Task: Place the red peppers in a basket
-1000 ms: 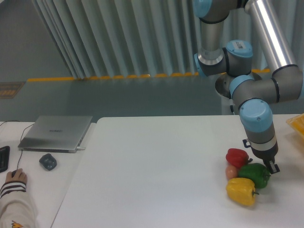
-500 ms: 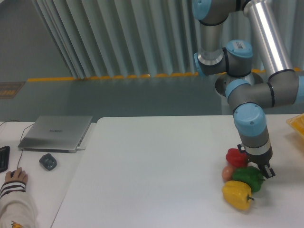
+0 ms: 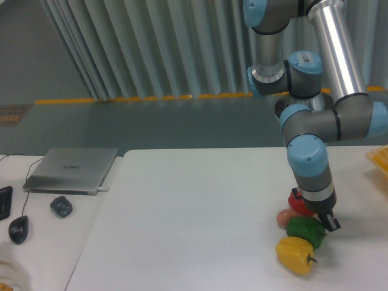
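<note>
Fixed cam, single view.

Arm comes in from top right, wrist pointing straight down at the pepper cluster on the right side of the white table. End effector is low, right on top of the cluster; its tip overlaps the red pepper and the far edge of the green pepper. One dark finger shows on the right side of the green pepper. The other finger is mostly hidden behind the wrist and produce; the fingers aren't spread, but can't tell if they're pressed together or pinching anything.

Red pepper: mostly covered by the wrist, only its left part shows. Sits at the far side of the cluster, on the table. Can't tell if it's lifted or just touched.

Cluster layout: small pinkish-orange fruit just left of the red/green pair, touching or nearly so. Green pepper just nearer than the red one. Yellow pepper nearest, against the green.

Basket: yellow lattice corner at the right frame edge, farther back and well apart from the cluster.

Left side: closed silver laptop at the far left, dark grey lump just in front of it, black mouse nearer the left edge with its cable running away from it.
</note>
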